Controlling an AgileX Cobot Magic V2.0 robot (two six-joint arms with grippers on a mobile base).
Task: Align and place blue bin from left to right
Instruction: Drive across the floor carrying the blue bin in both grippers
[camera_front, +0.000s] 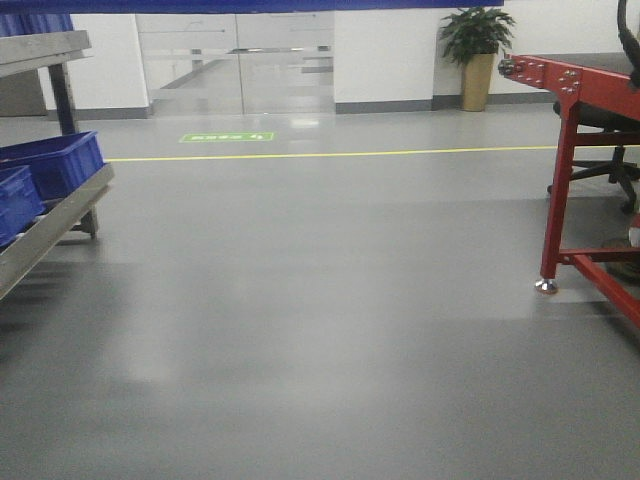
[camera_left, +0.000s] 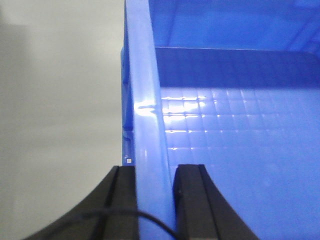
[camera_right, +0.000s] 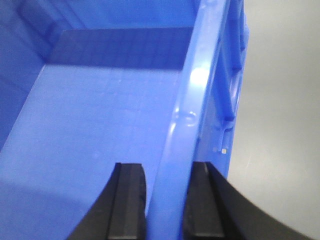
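Note:
The blue bin (camera_left: 225, 125) fills both wrist views, with its gridded floor and smooth walls seen from above. My left gripper (camera_left: 156, 200) is shut on the bin's left rim (camera_left: 145, 110), one finger outside the wall and one inside. The right gripper (camera_right: 167, 200) is likewise shut on the right rim (camera_right: 192, 100) of the blue bin (camera_right: 100, 115). Grey floor shows beyond each held wall. In the front view a blue strip (camera_front: 300, 4) runs along the top edge; I cannot tell if it is the bin.
Darker blue crates (camera_front: 55, 160) sit on a metal rack (camera_front: 50, 225) at the left. A red-framed table (camera_front: 565, 150) stands at the right with an office chair (camera_front: 610, 160) behind it. A yellow floor line (camera_front: 330, 154) and a potted plant (camera_front: 476, 55) lie further back.

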